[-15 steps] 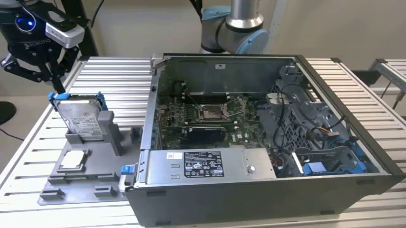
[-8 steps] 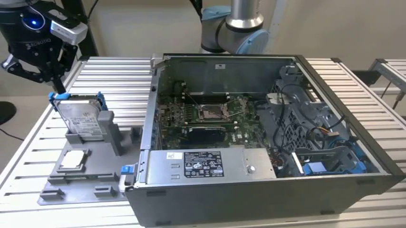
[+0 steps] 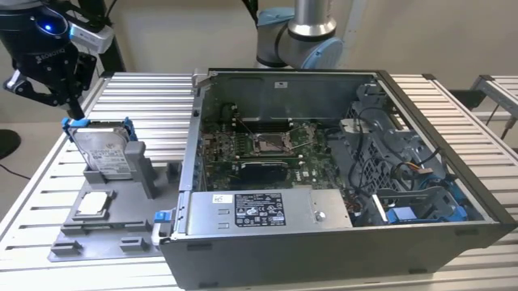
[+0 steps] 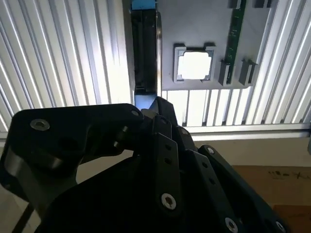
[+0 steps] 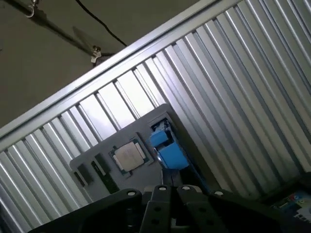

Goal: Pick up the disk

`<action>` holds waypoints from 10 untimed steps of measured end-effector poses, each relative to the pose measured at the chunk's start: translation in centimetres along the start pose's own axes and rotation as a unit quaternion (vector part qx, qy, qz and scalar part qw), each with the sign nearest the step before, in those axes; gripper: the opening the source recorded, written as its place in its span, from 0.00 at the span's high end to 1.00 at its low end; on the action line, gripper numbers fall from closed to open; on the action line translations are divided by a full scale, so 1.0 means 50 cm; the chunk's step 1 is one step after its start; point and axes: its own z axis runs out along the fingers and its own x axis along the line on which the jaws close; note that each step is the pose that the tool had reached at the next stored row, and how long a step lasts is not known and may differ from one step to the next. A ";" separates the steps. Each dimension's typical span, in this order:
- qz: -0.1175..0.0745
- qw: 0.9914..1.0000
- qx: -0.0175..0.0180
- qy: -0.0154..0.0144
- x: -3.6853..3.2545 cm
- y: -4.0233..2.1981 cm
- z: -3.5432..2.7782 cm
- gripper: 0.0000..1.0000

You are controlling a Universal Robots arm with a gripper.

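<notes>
- The pincer (image 3: 77, 111) hangs at the exterior view's left, over the far corner of the grey holder tray (image 3: 89, 241), with its black fingers drawn together to a point and nothing visibly held between them.
- Its tip sits right at the upper corner of the disk (image 3: 105, 148), against the blue bracket (image 3: 70, 123); whether it actually touches the bracket cannot be told.
- The disk stands upright on its edge in a slot of the holder tray, label facing the camera in the exterior view, the blue bracket framing its top and sides.
- In the second wrist view the pincer (image 4: 156, 103) points down at the near end of the disk (image 4: 145, 53), seen edge-on as a dark slab.
- In the first wrist view the closed pincer (image 5: 171, 188) lies just beside the blue bracket (image 5: 167, 151).
- A small square silver chip (image 3: 91, 204) lies flat in the tray, near the disk's foot.
- The tray rests on the ribbed metal tabletop (image 3: 145, 97), beside an open computer case (image 3: 324, 245) at the exterior view's right.
</notes>
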 end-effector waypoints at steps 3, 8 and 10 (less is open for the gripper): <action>-0.027 1.000 0.001 0.000 0.000 0.000 0.000 1.00; -0.072 0.997 0.002 0.000 0.000 0.000 0.000 1.00; -0.091 0.996 0.002 0.000 0.000 0.000 0.000 1.00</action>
